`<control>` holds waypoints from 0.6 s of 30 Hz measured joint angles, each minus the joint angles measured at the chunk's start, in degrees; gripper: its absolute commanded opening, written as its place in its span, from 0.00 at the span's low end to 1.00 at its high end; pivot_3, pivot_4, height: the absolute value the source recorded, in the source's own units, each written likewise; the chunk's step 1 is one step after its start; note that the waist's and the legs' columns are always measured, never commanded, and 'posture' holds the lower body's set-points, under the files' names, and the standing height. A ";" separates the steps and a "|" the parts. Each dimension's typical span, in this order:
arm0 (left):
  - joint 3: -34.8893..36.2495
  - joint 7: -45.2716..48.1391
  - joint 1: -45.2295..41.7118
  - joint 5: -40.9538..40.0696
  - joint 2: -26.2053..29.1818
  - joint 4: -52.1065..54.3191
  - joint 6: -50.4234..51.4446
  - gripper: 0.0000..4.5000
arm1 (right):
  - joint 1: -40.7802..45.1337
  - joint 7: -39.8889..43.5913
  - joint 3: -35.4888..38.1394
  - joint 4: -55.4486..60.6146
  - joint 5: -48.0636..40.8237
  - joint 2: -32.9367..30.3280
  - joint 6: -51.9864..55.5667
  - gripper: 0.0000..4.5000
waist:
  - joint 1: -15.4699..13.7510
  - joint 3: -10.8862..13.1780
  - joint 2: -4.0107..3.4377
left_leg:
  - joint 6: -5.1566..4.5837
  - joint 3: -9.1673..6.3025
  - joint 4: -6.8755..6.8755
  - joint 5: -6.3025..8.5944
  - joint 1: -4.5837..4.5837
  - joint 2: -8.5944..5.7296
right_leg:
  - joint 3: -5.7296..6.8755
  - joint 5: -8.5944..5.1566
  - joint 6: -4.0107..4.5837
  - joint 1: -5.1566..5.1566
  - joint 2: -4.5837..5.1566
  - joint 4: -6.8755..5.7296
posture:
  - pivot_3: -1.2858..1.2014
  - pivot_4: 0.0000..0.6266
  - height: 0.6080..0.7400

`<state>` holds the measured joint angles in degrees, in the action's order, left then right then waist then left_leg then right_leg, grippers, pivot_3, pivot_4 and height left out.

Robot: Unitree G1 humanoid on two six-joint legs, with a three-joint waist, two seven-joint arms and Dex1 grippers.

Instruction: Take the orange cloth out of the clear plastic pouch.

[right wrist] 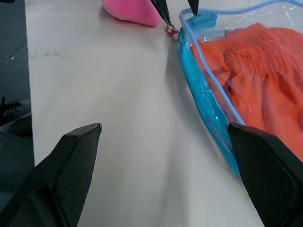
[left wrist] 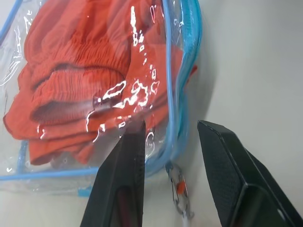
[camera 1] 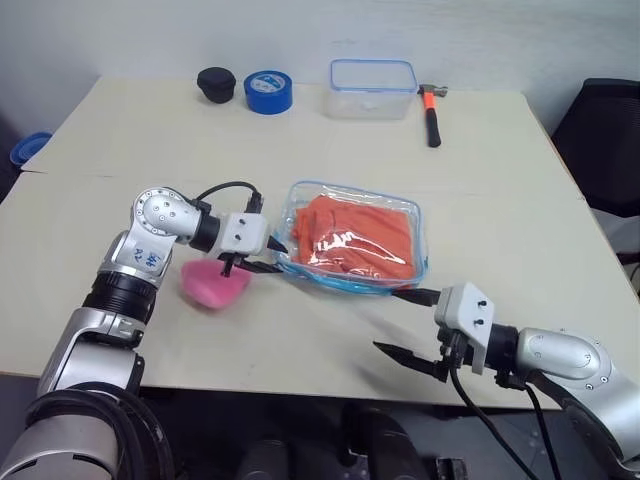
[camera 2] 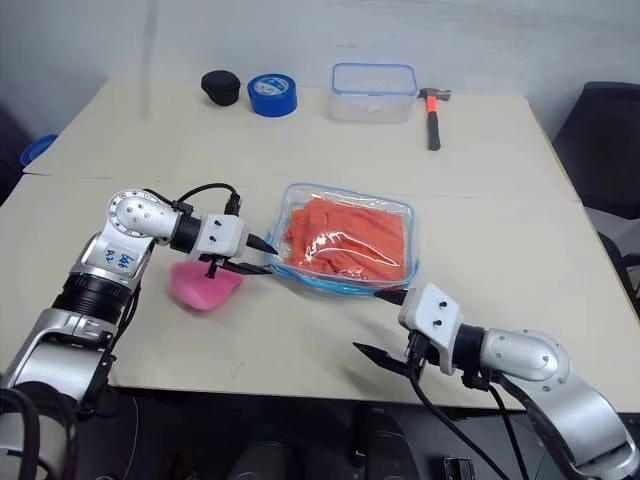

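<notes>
Two black fingers (left wrist: 123,179) straddle pouch (left wrist: 182,71) corner; chain (left wrist: 177,189) visible.

The setting appears to be an office or lab workspace: a plain beige laminate table (camera 1: 300,120) against a bare grey-white wall (camera 1: 300,30), a black mesh office chair (camera 1: 600,140) beside it, and an orange-handled hammer (camera 1: 432,110) lying near a clear lidded box.

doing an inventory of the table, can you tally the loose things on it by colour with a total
orange: 1, the orange cloth, inside the pouch
clear: 2, the clear plastic pouch and the lidded box
pink: 1, the plush
blue: 1, the tape roll
black: 1, the round object
orange and black: 1, the hammer
total: 7
</notes>
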<state>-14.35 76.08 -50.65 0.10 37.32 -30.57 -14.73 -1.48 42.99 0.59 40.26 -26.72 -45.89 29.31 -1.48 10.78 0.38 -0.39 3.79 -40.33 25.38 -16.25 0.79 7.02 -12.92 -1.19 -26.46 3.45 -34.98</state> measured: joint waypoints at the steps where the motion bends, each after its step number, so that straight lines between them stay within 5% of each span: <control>1: 0.09 -0.34 -0.22 0.00 -0.65 -0.73 -0.28 0.41 | -0.02 -0.04 0.00 0.00 -0.14 0.00 0.22 0.98 | -0.01 0.00 0.00 | -0.01 0.00 -0.05 0.00 0.00 0.00 | 0.07 0.00 0.00 0.00 0.02 0.00 | 0.52 0.24 1.00; 5: 0.09 -0.80 -0.47 0.00 -2.22 -1.84 -0.68 0.41 | -0.01 -0.23 0.00 0.01 -0.36 0.01 0.91 0.98 | 0.05 0.00 0.00 | -0.03 0.01 -0.11 0.01 -0.03 -0.01 | 0.20 0.00 0.00 0.00 0.04 0.02 | 0.52 0.24 1.00; 11: 0.00 -0.84 -1.00 0.03 -3.47 -2.98 -1.50 0.00 | 0.01 -0.47 0.35 0.10 -0.55 0.01 1.68 0.98 | 0.12 0.00 0.00 | -0.03 0.00 -0.11 0.01 -0.04 -0.01 | 0.18 0.00 0.00 0.00 0.04 -0.01 | 0.52 0.24 1.00; 18: 0.56 1.58 -1.51 -1.49 -4.08 -4.12 1.31 0.00 | 0.18 -0.53 2.01 0.15 -0.55 0.01 2.10 0.98 | 0.10 0.00 0.00 | -0.03 0.00 -0.12 0.01 -0.03 -0.01 | 0.22 0.00 0.00 0.00 0.04 0.00 | 0.52 0.24 1.00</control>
<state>-13.79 77.65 -52.16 -1.39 33.24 -34.68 -13.42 -1.30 42.46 2.60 40.41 -27.27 -45.88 31.41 -1.39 10.77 0.38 -0.42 3.79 -40.45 25.39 -16.29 0.78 7.24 -12.92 -1.19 -26.46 3.49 -34.99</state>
